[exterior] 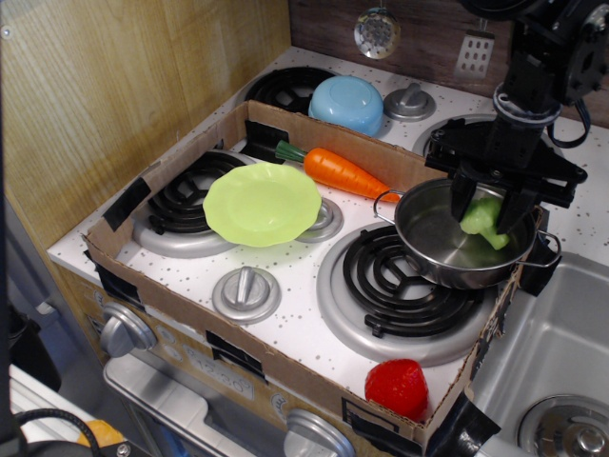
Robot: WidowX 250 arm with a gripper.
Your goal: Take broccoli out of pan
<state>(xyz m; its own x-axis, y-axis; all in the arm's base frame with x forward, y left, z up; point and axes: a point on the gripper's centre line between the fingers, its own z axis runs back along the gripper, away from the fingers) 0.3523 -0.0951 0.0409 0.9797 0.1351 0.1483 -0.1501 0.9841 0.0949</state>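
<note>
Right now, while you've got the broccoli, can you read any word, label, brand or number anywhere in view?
None can be read. The broccoli, pan, gripper, green plate, carrot, blue bowl and cardboard frame carry no print, and the stove knobs show no numbers.

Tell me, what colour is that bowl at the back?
Light blue; the bowl shows clearly in the only camera view, observation.image.
</note>
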